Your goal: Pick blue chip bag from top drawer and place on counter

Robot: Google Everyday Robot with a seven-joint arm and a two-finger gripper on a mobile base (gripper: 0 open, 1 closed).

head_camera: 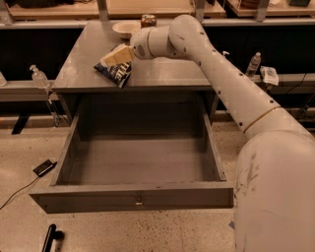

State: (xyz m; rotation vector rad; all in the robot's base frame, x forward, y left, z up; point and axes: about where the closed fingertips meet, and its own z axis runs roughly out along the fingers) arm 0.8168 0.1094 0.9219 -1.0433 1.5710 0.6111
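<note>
The grey tabletop [167, 69] is lying smooth and faintly glossy under the room lights, and the blue chip bag [117, 75] is resting on it near the front left edge, white lettering showing. The hand [114, 57] is hanging right over the bag's upper end, at the tip of the white arm [221, 78] reaching in from the right. I cannot tell how far open it is or whether it is gripping the bag.

Further back on the tabletop a pale bowl [123, 28] and a small brown jar [148, 20] are sitting side by side. Below, the top drawer [133, 197] is standing pulled fully out.

A tan wooden shelf [147, 7] is running along the back. Clear bottles are standing on low ledges to the left [39, 78] and right [253, 64]. A small black device [44, 167] with a cable is lying on the speckled floor [19, 226].
</note>
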